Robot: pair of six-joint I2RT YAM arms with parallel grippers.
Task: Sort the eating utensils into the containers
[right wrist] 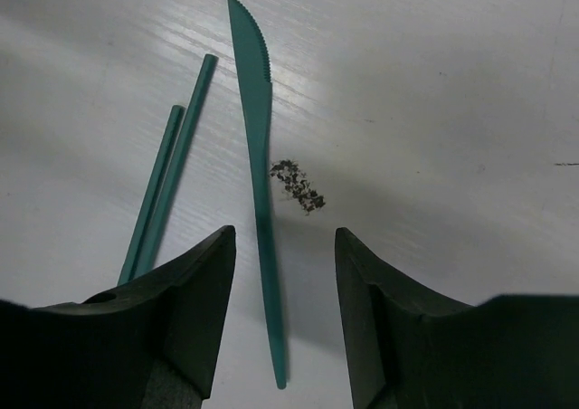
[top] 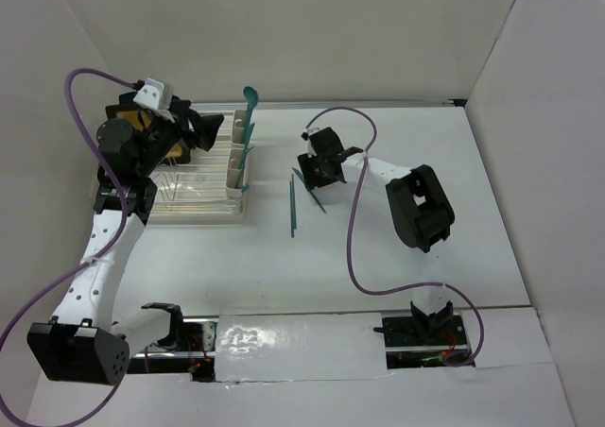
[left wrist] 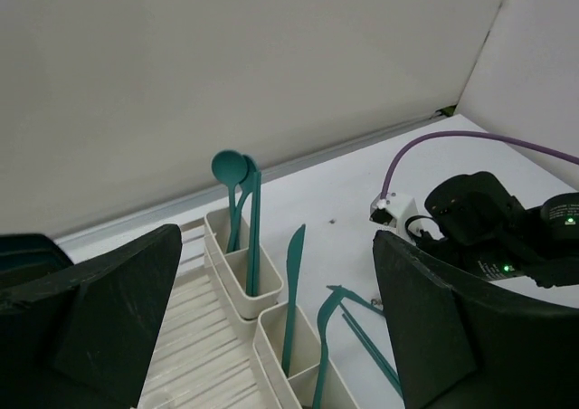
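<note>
Containers (left wrist: 268,293) run from 12 toward 6 o'clock in your left wrist view, along the dish rack (left wrist: 194,337) edge. Far compartments: spoons (left wrist: 231,167) standing bowls-up. Next nearer cup: standing knife (left wrist: 294,282), tip up. Nearest cup: bent-topped piece (left wrist: 327,337), kind unclear, cup cut off at frame bottom.

Your left pincer (top: 203,129) is spread wide above the rack, holding nothing. Your right pincer (right wrist: 285,246) is parted moderately, straddling the loose knife (right wrist: 256,137) on the table (right wrist: 434,110), blade toward 12 o'clock. Contact with the knife: cannot tell.

Two chopsticks (right wrist: 172,174) lie at the knife's 9 o'clock, near ends hidden behind the finger in your right wrist view. Yellow plate (top: 142,123) mostly covered by your left arm.
</note>
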